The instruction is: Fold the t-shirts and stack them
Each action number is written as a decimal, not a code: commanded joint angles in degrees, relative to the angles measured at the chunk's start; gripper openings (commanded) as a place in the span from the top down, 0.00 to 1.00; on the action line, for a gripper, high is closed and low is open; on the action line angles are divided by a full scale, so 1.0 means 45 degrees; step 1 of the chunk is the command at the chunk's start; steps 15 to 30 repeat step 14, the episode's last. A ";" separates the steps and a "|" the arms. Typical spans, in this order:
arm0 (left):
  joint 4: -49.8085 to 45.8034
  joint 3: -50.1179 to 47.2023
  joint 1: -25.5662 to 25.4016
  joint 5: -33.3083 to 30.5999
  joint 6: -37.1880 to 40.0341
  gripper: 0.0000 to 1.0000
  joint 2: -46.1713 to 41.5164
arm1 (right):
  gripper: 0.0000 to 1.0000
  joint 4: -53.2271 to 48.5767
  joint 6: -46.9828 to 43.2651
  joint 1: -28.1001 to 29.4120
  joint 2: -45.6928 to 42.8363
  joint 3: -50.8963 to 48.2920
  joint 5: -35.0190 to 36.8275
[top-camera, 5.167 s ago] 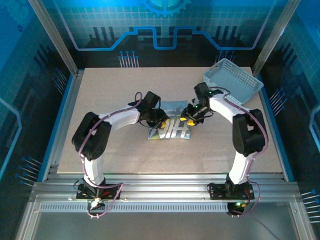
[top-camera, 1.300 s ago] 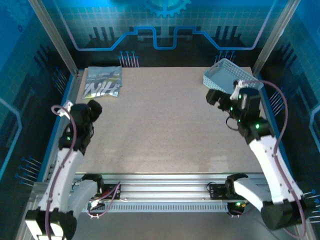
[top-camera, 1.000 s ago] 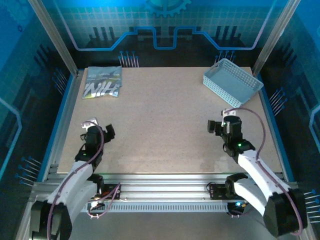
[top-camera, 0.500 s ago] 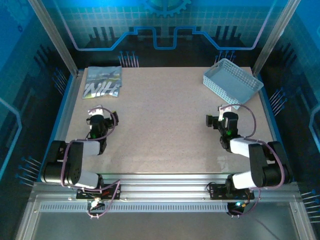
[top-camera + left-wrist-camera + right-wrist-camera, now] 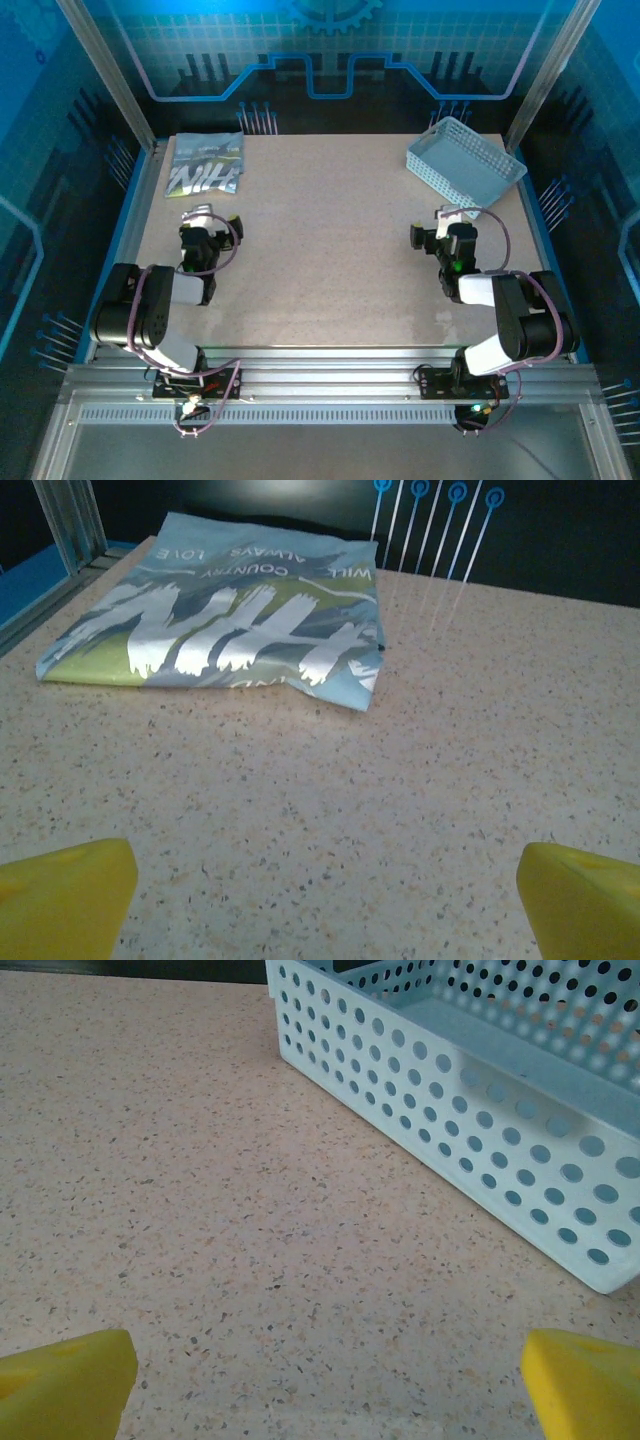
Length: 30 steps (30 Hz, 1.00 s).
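Observation:
A folded pale grey-blue t-shirt (image 5: 205, 164) with white lettering lies at the table's far left corner; in the left wrist view the same t-shirt (image 5: 225, 615) lies flat ahead of the fingers. My left gripper (image 5: 210, 221) hovers low over the table, a little nearer than the shirt, open, with bare tabletop between its yellow fingertips (image 5: 62, 895). My right gripper (image 5: 437, 231) sits low on the right side, open, with nothing between its yellow fingertips (image 5: 63, 1379).
A light blue lattice plastic basket (image 5: 465, 162) stands at the far right corner, tilted; its perforated wall (image 5: 470, 1110) is close ahead of the right gripper. Metal frame posts and rails edge the speckled table (image 5: 330, 250).
Both arms have drawn back from the middle and folded down to the near sides of the table. The folded shirt, earlier at the centre, now lies at the far left corner.

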 commanded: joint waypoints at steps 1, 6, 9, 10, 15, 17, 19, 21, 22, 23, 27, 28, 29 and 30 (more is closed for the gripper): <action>-0.0238 0.0008 -0.0047 0.0305 0.0295 0.01 -0.0158 | 0.00 0.0167 -0.0317 0.0159 0.0172 0.0288 0.0094; -0.0217 0.0001 -0.0066 0.0284 0.0315 0.01 -0.0158 | 0.00 0.0108 -0.0351 0.0149 0.0171 0.0312 -0.0059; -0.0231 0.0002 -0.0066 0.0280 0.0316 0.01 -0.0159 | 0.00 0.0042 -0.0361 0.0132 0.0181 0.0340 -0.0082; -0.0233 0.0008 -0.0071 0.0296 0.0315 0.01 -0.0161 | 0.00 -0.0008 -0.0333 0.0110 0.0171 0.0354 -0.0174; -0.0253 0.0003 -0.0082 0.0281 0.0315 0.01 -0.0161 | 0.00 0.0069 -0.0332 0.0107 0.0153 0.0315 -0.0186; -0.0253 0.0003 -0.0082 0.0281 0.0315 0.01 -0.0161 | 0.00 0.0069 -0.0332 0.0107 0.0153 0.0315 -0.0186; -0.0253 0.0003 -0.0082 0.0281 0.0315 0.01 -0.0161 | 0.00 0.0069 -0.0332 0.0107 0.0153 0.0315 -0.0186; -0.0253 0.0003 -0.0082 0.0281 0.0315 0.01 -0.0161 | 0.00 0.0069 -0.0332 0.0107 0.0153 0.0315 -0.0186; -0.0253 0.0003 -0.0082 0.0281 0.0315 0.01 -0.0161 | 0.00 0.0069 -0.0332 0.0107 0.0153 0.0315 -0.0186; -0.0253 0.0003 -0.0082 0.0281 0.0315 0.01 -0.0161 | 0.00 0.0069 -0.0332 0.0107 0.0153 0.0315 -0.0186; -0.0253 0.0003 -0.0082 0.0281 0.0315 0.01 -0.0161 | 0.00 0.0069 -0.0332 0.0107 0.0153 0.0315 -0.0186; -0.0253 0.0003 -0.0082 0.0281 0.0315 0.01 -0.0161 | 0.00 0.0069 -0.0332 0.0107 0.0153 0.0315 -0.0186; -0.0253 0.0003 -0.0082 0.0281 0.0315 0.01 -0.0161 | 0.00 0.0069 -0.0332 0.0107 0.0153 0.0315 -0.0186; -0.0253 0.0003 -0.0082 0.0281 0.0315 0.01 -0.0161 | 0.00 0.0069 -0.0332 0.0107 0.0153 0.0315 -0.0186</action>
